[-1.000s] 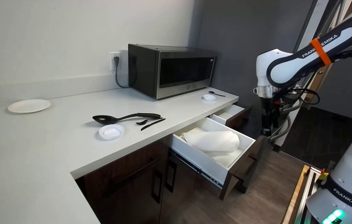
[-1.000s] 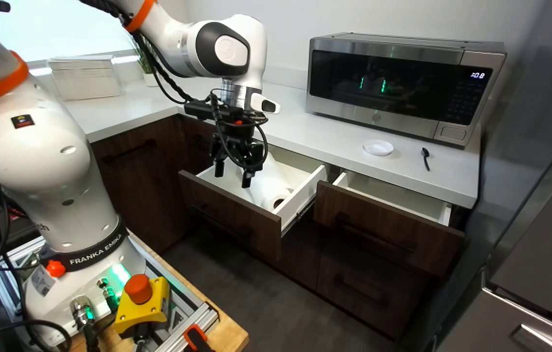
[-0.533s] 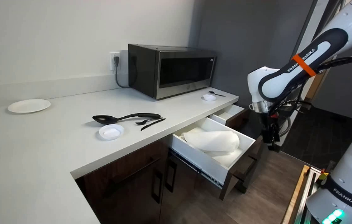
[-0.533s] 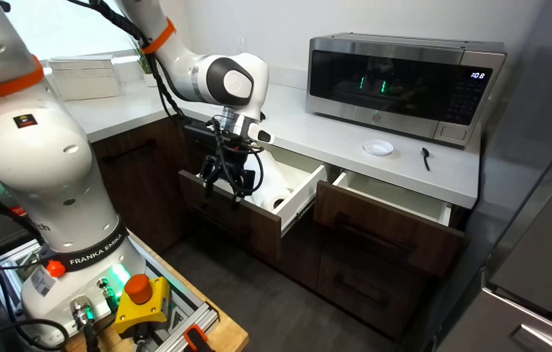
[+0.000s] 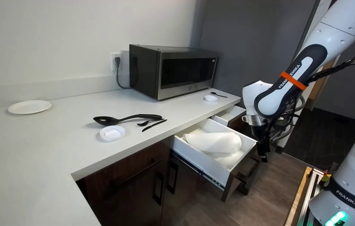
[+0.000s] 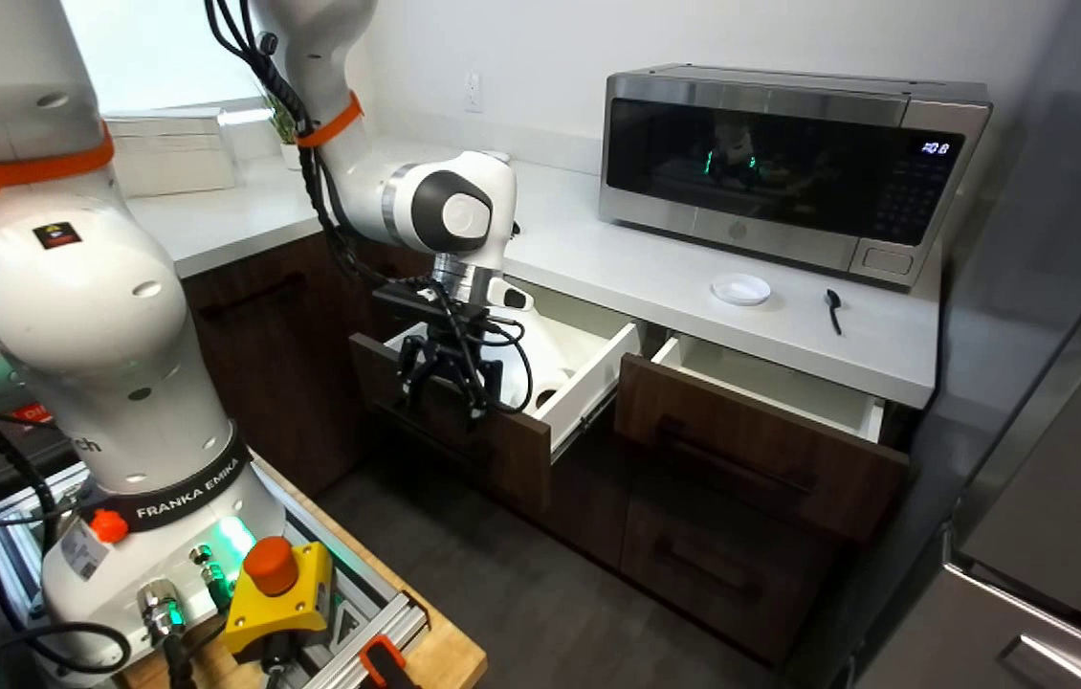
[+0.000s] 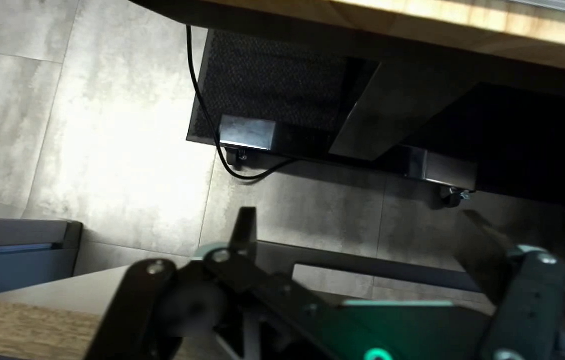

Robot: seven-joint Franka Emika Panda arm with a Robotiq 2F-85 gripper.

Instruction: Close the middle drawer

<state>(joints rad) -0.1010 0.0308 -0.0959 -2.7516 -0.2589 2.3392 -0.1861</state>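
Note:
The middle drawer (image 5: 201,162) is pulled far out below the counter. Its dark brown front panel (image 6: 517,455) faces the robot, and a white paper roll (image 5: 215,142) lies in its white box. My gripper (image 6: 442,400) points down just in front of that panel, near its top edge, and hides part of it. The gripper also shows in an exterior view (image 5: 263,157), beside the panel's far end. In the wrist view my gripper (image 7: 360,220) is open with nothing between its fingers; the dark bar handle (image 7: 377,267) shows behind the gap. Contact with the panel cannot be told.
Another drawer (image 6: 741,435) to the side is partly open. A microwave (image 6: 770,177), a small white dish (image 6: 740,289) and a black spoon (image 6: 833,311) are on the counter. A wooden-edged robot stand (image 6: 450,660) faces the cabinets across the floor.
My arm has come down and moved toward the drawer's front panel. The gripper is now lower and closer to it, still open. The drawers have not moved.

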